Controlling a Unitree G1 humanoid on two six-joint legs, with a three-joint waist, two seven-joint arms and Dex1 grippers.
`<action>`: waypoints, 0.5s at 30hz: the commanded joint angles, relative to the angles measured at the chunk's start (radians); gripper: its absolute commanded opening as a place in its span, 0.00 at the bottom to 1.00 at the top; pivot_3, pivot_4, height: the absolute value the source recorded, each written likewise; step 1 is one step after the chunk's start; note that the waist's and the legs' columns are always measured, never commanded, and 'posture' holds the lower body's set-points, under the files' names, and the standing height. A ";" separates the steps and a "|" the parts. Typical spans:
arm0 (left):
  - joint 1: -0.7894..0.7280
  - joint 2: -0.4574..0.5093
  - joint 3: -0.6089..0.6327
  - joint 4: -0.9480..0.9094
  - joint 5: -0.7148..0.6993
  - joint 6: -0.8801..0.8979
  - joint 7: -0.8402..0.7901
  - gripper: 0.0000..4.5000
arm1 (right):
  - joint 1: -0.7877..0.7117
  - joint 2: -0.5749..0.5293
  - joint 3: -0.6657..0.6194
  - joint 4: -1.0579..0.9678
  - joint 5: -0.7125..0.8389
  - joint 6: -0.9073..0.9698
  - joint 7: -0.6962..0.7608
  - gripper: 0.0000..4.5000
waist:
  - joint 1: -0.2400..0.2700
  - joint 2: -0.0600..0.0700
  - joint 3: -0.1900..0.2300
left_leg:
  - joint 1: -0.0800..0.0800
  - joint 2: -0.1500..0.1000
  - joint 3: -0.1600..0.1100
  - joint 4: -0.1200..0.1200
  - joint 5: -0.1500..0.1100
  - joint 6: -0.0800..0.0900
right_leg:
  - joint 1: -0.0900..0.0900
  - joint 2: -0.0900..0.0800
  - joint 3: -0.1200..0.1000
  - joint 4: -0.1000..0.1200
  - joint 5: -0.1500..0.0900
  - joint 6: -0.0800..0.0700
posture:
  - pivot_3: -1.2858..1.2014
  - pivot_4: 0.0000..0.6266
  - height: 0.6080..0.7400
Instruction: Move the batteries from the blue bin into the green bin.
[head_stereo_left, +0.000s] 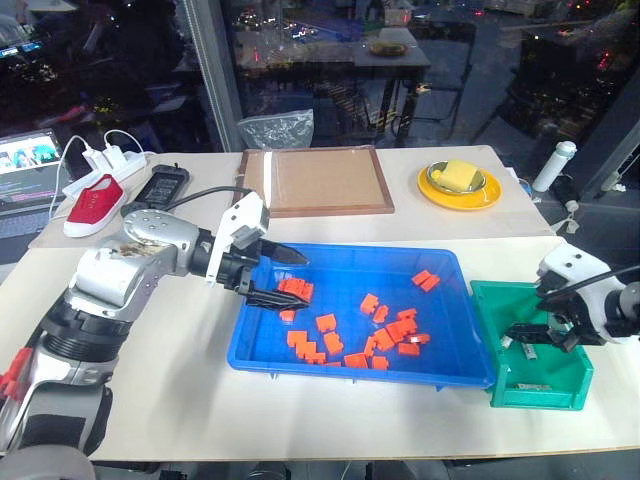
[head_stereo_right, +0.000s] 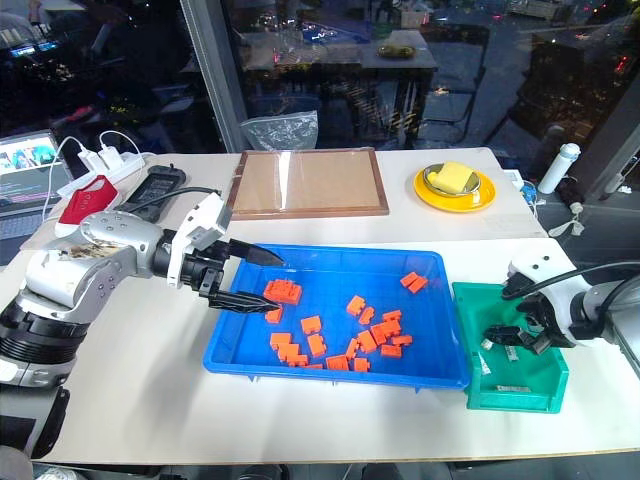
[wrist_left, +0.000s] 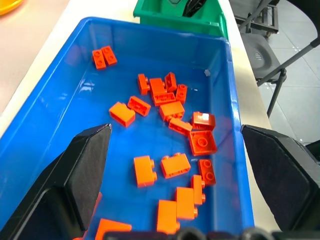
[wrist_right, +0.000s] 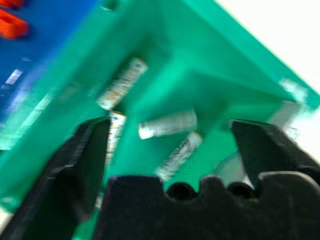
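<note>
Four batteries lay inside the green bin beneath the wide-open, empty right tool; the head views showed the empty, spread left tool over the blue bin's nine-o'clock end among orange bricks.

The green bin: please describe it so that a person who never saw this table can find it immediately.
Find the wide blue bin full of orange blocks at the table's front. The green bin stands against its right end, under the open right gripper. It is smaller, deeper, bright green, and holds silver-white batteries.
</note>
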 joint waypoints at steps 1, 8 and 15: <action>0.008 0.017 0.055 -0.038 -0.013 0.008 0.024 1.00 | -0.056 -0.047 -0.043 0.016 -0.006 -0.052 0.011 0.99 | -0.001 0.000 0.000 | 0.000 0.000 0.000 0.000 0.000 0.000 | 0.000 0.000 0.000 0.000 0.000 0.000 | 0.52 0.24 1.00; 0.049 0.027 0.157 -0.038 -0.017 -0.003 0.083 1.00 | -0.161 0.044 -0.202 0.044 0.110 -0.143 0.042 0.99 | -0.002 0.000 0.000 | 0.000 0.000 0.000 0.000 0.000 0.000 | 0.000 0.000 0.000 0.000 0.000 0.000 | 0.52 0.24 1.00; 0.098 -0.091 0.381 0.037 0.001 -0.117 0.347 1.00 | -0.135 0.213 -0.327 0.268 0.111 -0.339 0.003 0.99 | 0.010 -0.002 0.000 | 0.000 0.001 0.000 0.000 0.001 -0.002 | 0.002 0.000 0.000 -0.001 0.000 0.000 | 0.52 0.24 1.00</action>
